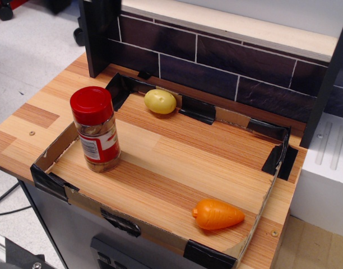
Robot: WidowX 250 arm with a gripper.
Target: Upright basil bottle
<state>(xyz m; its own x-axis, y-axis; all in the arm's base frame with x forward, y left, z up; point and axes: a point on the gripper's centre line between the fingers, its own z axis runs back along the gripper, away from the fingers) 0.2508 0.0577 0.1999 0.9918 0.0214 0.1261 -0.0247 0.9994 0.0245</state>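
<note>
The basil bottle (97, 130) stands upright on the wooden tray floor at the left, red cap on top, red-and-white label facing me, brownish contents showing. Nothing touches it. My gripper and arm are mostly out of the frame; only a small part of them shows at the top left.
The shallow cardboard-walled tray (139, 226) has black tape at its corners. A yellow potato-like toy (160, 101) lies at the back wall. An orange carrot toy (217, 215) lies at the front right. A black post (98, 33) and a dark tiled wall (227, 61) stand behind.
</note>
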